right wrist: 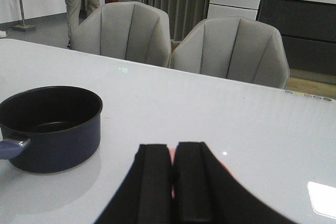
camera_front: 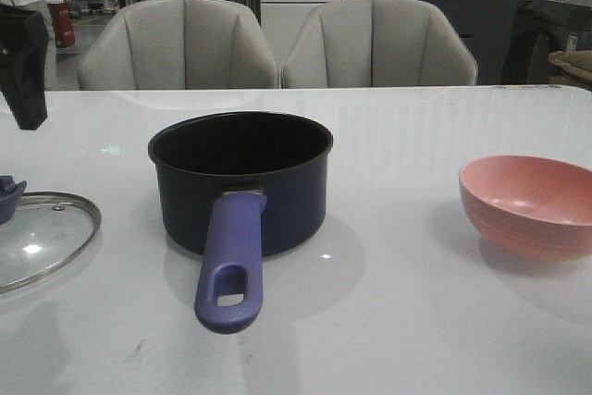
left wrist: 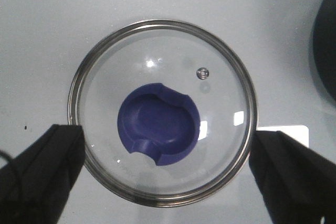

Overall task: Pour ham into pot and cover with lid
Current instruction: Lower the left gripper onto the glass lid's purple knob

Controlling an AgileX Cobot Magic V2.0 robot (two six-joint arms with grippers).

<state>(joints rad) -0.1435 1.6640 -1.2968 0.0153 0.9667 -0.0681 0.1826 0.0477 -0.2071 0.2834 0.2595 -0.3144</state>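
The dark navy pot (camera_front: pixel 242 182) stands mid-table, its purple-blue handle (camera_front: pixel 231 261) pointing toward me; it also shows in the right wrist view (right wrist: pixel 50 124). The glass lid (left wrist: pixel 163 111) with its blue knob (left wrist: pixel 159 123) lies flat on the table at the left (camera_front: pixel 42 238). My left gripper (left wrist: pixel 168 132) hangs above the lid, open, one finger (left wrist: pixel 44 166) on each side of the rim and clear of it. My right gripper (right wrist: pixel 172 148) is shut, with a sliver of the pink bowl (right wrist: pixel 171 156) showing behind its fingers. The ham is out of view.
The pink bowl (camera_front: pixel 527 205) sits on the table at the right. Two grey chairs (camera_front: pixel 180 43) (camera_front: pixel 379 43) stand behind the far table edge. A white patch (right wrist: pixel 323 198) lies on the table near the right gripper.
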